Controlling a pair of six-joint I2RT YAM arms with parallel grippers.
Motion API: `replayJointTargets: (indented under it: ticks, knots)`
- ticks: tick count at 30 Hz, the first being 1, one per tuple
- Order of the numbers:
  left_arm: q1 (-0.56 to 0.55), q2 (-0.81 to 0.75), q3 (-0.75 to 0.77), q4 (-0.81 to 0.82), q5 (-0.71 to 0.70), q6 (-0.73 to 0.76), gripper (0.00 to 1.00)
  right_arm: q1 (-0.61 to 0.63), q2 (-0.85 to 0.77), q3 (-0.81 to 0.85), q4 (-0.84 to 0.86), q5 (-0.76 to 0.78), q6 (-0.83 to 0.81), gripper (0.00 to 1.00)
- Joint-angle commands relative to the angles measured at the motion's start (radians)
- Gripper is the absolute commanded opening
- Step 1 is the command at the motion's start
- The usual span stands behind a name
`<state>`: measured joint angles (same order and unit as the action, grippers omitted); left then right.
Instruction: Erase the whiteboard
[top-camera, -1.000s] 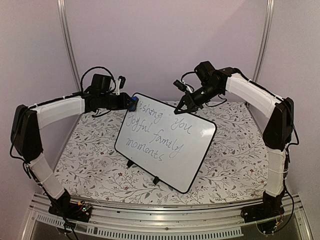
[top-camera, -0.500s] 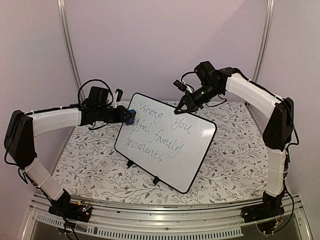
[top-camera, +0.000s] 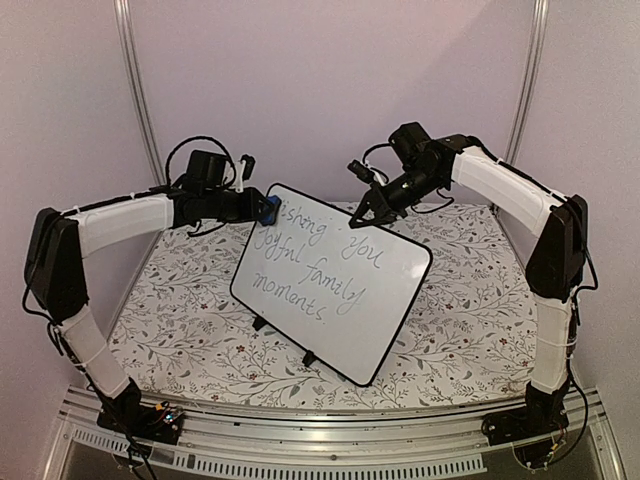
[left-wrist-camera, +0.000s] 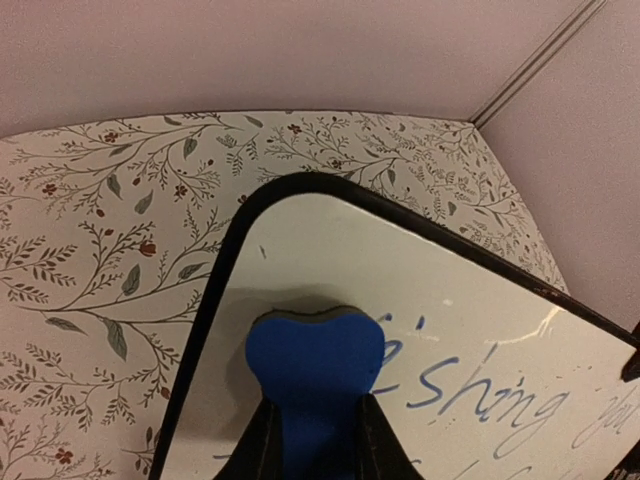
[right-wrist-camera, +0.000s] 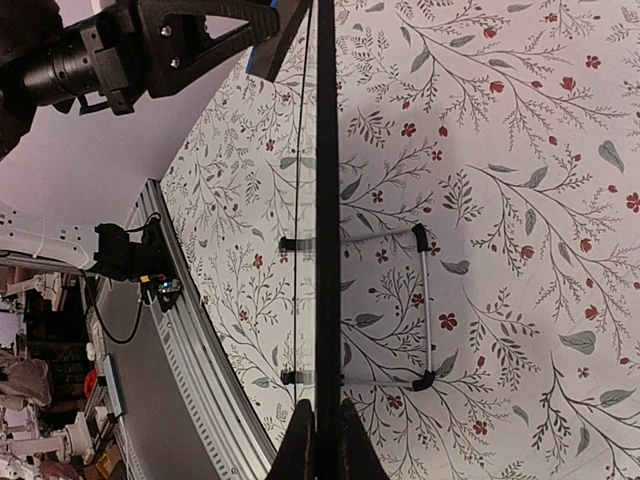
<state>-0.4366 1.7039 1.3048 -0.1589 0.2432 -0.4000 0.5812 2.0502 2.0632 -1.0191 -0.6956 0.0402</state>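
Note:
The whiteboard (top-camera: 340, 290) stands tilted on small black feet mid-table, with blue handwriting across it. My left gripper (top-camera: 262, 208) is shut on a blue eraser block (top-camera: 269, 207) pressed to the board's top left corner. In the left wrist view the eraser (left-wrist-camera: 315, 355) sits between my fingers (left-wrist-camera: 264, 450) on the white surface (left-wrist-camera: 400, 255), just left of the word "ishing". My right gripper (top-camera: 362, 214) is shut on the board's top edge. In the right wrist view the board shows edge-on as a black frame (right-wrist-camera: 327, 200) running down into my right gripper (right-wrist-camera: 327, 432).
The table has a floral cloth (top-camera: 180, 310). The board's wire stand (right-wrist-camera: 425, 310) props it from behind. A metal rail (top-camera: 330, 430) runs along the near edge. Pale walls and two upright posts (top-camera: 135, 90) close off the back.
The left gripper slid the eraser down the board's left edge, then back up to the top left corner. The right gripper and the board have stayed put.

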Motion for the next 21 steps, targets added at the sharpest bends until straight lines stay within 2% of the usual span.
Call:
replayJointTargets:
  ticks: [1,9,18,21]
  knots:
    - [-0.016,0.077,0.074,-0.031,0.006,0.027,0.00,0.023,-0.042,0.000,0.032,-0.020,-0.082,0.00]
    - [-0.024,0.071,0.094,-0.033,0.027,0.022,0.00,0.023,-0.039,-0.001,0.032,-0.019,-0.083,0.00]
    - [-0.035,-0.075,-0.156,0.055,0.011,-0.035,0.00,0.023,-0.041,0.003,0.036,-0.001,-0.063,0.00]
    - [-0.036,-0.099,-0.196,0.074,0.013,-0.041,0.00,0.023,-0.043,0.003,0.035,0.008,-0.053,0.00]
